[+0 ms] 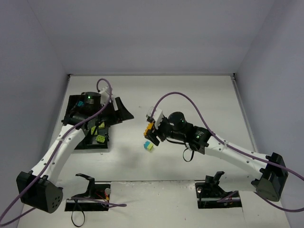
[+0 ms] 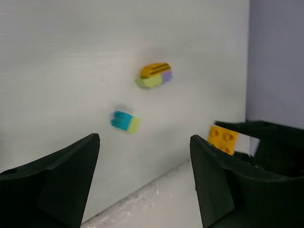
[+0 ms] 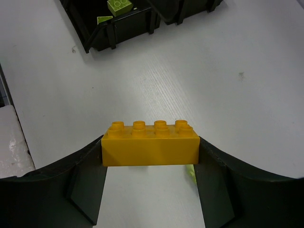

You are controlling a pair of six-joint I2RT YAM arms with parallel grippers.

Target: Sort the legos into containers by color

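Tray [image 1: 92, 146] first, far left on counter [image 1: 204, 104], w/ L arm stretched over it. L claw [image 2: 145, 142] is spread wide, nothing btwn its fingers, counter showing beyond them. Two lime bricks [image 1: 100, 138] lie inside tray, close to its right wall; which compartment, can't tell. L wrist view, blurred, has an orange brick [image 2: 222, 138] held in R claw's black fingers.

Right of tray now: teal-and-lime brick [image 1: 148, 146] lies alone on open counter, well apart from tray. Same fuzzy L wrist view catches an orange-lime-purple stack [image 2: 154, 76] farther from tray than that one.

On to R claw [image 1: 152, 128], also right of tray and near teal-and-lime brick. It's pinching a long orange brick [image 3: 150, 147] by both ends, level, four studs along its top edge. Sliver of lime peeks out under it on R wrist view. Tray's walls and lime bricks sit at top of that view, well apart from the held brick.
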